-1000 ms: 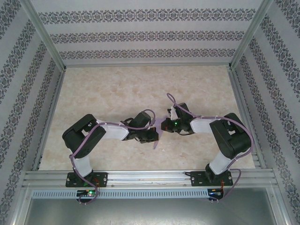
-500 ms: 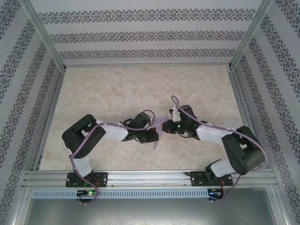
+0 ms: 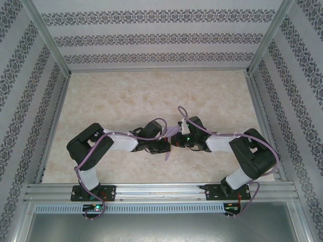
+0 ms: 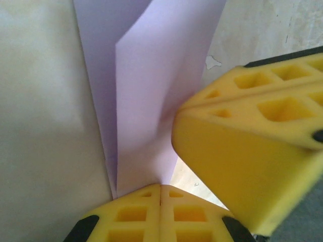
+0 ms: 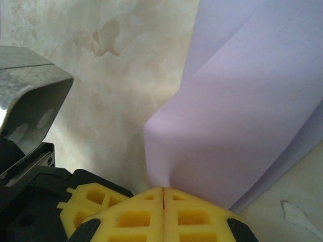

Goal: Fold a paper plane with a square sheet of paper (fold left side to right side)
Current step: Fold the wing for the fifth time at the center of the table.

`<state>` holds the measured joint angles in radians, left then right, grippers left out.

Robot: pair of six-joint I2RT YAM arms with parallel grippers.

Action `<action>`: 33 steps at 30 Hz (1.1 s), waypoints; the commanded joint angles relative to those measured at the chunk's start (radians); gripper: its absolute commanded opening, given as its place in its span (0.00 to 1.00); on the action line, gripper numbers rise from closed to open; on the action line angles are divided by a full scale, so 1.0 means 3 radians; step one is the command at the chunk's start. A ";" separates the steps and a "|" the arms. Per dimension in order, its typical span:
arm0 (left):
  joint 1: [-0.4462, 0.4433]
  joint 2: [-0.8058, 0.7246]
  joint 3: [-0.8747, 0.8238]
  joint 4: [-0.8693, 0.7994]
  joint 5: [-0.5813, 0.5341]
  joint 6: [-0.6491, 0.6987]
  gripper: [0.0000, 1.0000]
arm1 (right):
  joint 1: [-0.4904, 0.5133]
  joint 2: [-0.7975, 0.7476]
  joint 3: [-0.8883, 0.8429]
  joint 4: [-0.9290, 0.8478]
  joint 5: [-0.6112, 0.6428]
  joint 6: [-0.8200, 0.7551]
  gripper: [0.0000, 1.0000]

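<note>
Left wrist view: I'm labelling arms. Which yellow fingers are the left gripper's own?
The fingers at the bottom edge, shut on the lilac paper; the larger tilted block at right is the right gripper.

— What colours do you get?
— I see the sheet of paper [image 4: 146,101] plain lilac, the gripper fingers [image 4: 131,216] bright yellow.
— And the table [image 3: 126,96]?
— Marbled beige on my screen (walls [image 3: 151,38] white with dark floral bands).

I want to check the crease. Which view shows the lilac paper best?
Left wrist: the paper shows both folded layers and their edges. Right wrist crops the paper close; top external gives a mere sliver.
</note>
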<state>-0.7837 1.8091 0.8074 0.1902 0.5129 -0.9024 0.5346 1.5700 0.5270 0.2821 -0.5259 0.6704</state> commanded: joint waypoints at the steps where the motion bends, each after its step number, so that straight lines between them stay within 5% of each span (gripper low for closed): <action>1: -0.0011 0.0113 -0.0107 -0.0700 -0.0295 0.0124 0.00 | 0.0025 0.0088 0.0052 0.0005 0.0118 -0.0080 0.00; 33: -0.0011 0.0155 -0.0167 -0.0864 -0.0385 0.0152 0.00 | -0.0601 0.0502 0.0525 -0.0437 0.0221 -0.0595 0.00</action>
<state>-0.7845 1.8084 0.8165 0.1642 0.5011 -0.8886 0.3878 1.6886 0.6529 0.1669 -0.5594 0.5419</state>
